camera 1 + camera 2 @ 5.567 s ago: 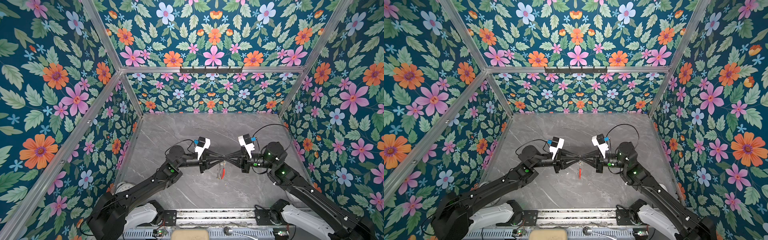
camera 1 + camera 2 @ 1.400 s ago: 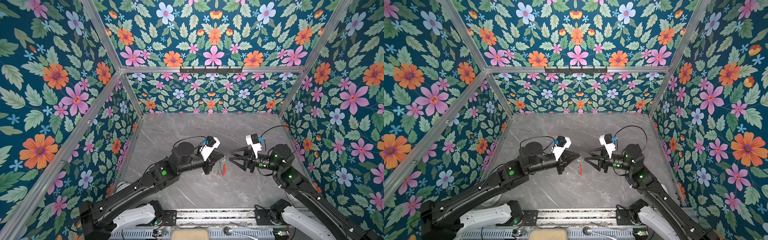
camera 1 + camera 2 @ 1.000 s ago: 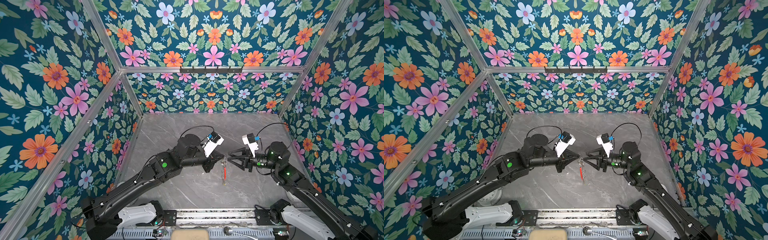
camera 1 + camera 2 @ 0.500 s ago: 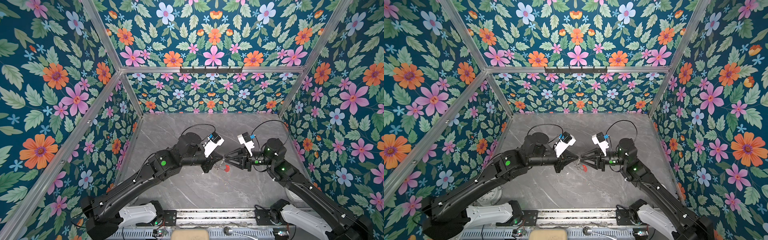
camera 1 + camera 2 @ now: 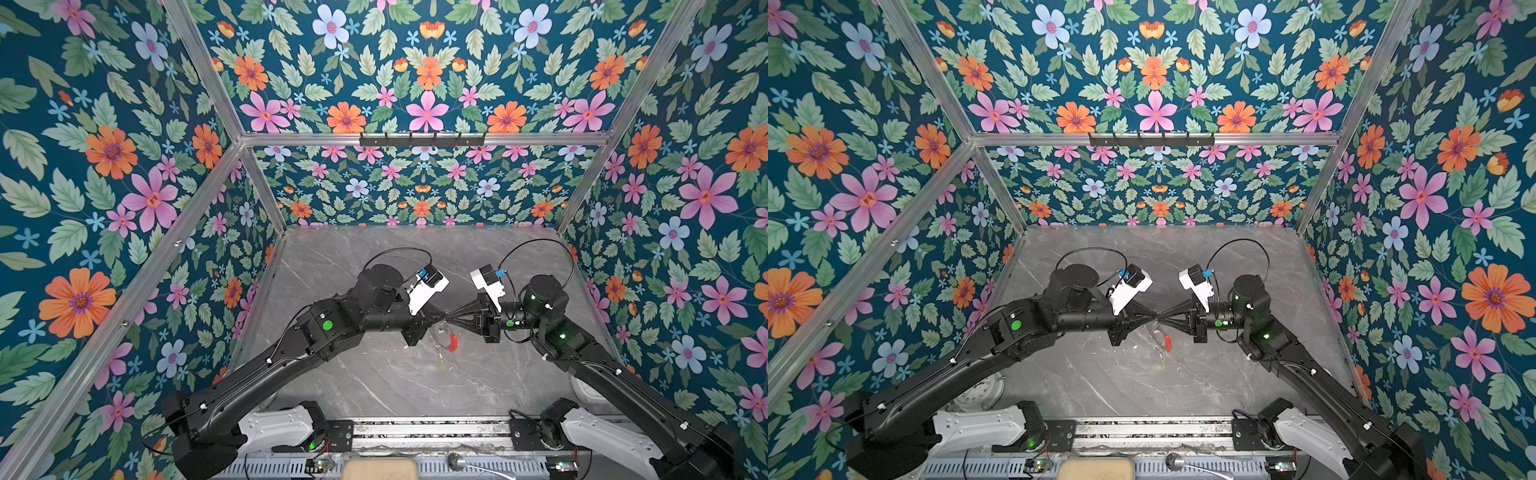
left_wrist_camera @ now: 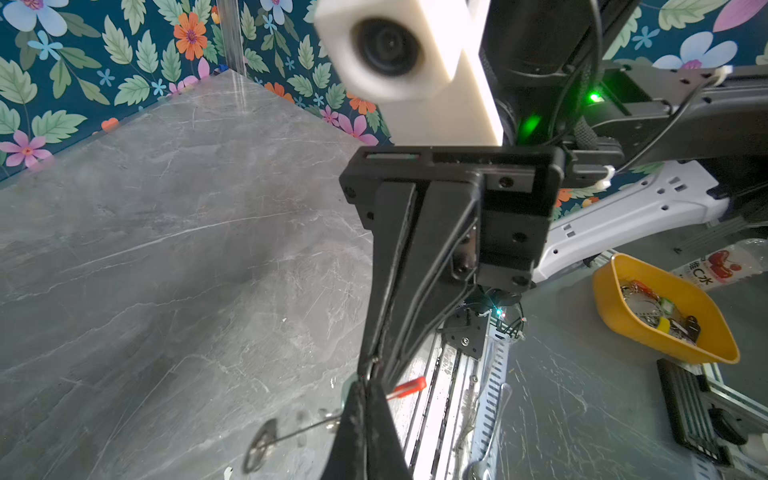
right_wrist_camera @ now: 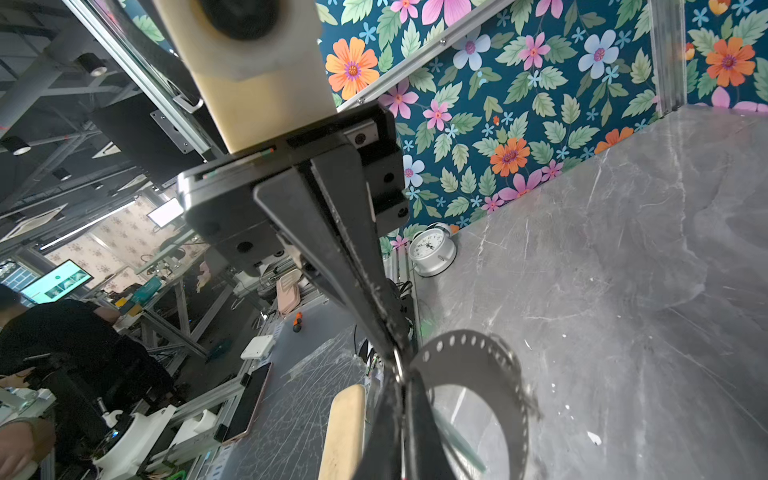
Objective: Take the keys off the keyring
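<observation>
The keyring (image 5: 446, 338) hangs above the grey table between my two grippers in both top views, its red section (image 5: 1167, 341) lowest on the right. A yellow-tagged key (image 5: 441, 365) dangles under it. My left gripper (image 5: 442, 319) is shut on the band's top edge. My right gripper (image 5: 449, 320) meets it tip to tip and is shut on the band's edge too. The right wrist view shows the grey perforated band (image 7: 469, 357) curling beside the closed tips, with a small metal ring (image 7: 397, 361) pinched there. The left wrist view shows the red section (image 6: 409, 386) beside the shut fingers (image 6: 353, 419).
A white round clock (image 5: 976, 395) stands at the table's front left corner, partly under the left arm. A black hook rail (image 5: 422, 139) runs along the back wall. Outside the front edge sit a yellow bin (image 6: 660, 307) of small items and a beige pad (image 5: 380, 469).
My right gripper moved left to the keyring and closed on its edge against the left tips. The hanging keyring swung and tilted. The left gripper kept its hold.
</observation>
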Robot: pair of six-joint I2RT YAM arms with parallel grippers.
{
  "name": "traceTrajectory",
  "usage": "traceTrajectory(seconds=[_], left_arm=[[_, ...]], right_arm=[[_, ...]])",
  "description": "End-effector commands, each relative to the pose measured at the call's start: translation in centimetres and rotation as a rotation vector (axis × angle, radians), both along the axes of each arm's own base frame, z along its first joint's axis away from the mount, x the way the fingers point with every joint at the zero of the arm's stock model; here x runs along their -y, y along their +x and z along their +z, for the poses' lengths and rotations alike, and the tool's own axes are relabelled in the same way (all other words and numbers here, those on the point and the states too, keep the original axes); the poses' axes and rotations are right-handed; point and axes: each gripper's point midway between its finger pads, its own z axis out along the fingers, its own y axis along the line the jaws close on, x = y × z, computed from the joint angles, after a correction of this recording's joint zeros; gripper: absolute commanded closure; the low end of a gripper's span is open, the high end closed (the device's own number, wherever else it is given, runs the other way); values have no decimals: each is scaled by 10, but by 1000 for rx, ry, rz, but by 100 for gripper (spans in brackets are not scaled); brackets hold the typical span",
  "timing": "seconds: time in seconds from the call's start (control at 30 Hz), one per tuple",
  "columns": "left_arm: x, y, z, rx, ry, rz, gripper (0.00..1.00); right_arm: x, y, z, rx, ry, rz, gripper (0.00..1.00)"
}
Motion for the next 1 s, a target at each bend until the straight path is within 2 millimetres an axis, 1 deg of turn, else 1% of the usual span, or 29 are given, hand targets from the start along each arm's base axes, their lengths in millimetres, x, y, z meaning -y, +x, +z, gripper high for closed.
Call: traceTrajectory(seconds=[0.0,0.07,0.13,0.23,0.33,0.47,0.6,0.77,0.9,0.97], left_arm=[[4,2,11,27,-44,5,96],[0,9,18,52,-87,51,79],[-7,12,30,97,-157,90,72],[-19,9,52,173,-309,116,68],[-27,1,66,236,-433,100,69],[-29,-6,68,288,-532,73,71],[-22,-9,62,308,-566,31,70],[-17,-6,51,313,-572,30,69],[-20,-5,49,334,-593,44,71],[-18,-11,51,341,-615,7,72]], right_arm=[[0,-2,9,46,31,6,100],[0,0,11,50,43,-14,100],[1,2,14,57,60,-38,100],[2,6,17,69,87,-79,100],[3,7,21,81,112,-111,100],[7,7,31,118,163,-152,100],[13,4,41,145,207,-178,100],[17,0,48,161,244,-190,100],[18,-4,53,164,267,-184,100],[18,-4,54,165,270,-182,100]])
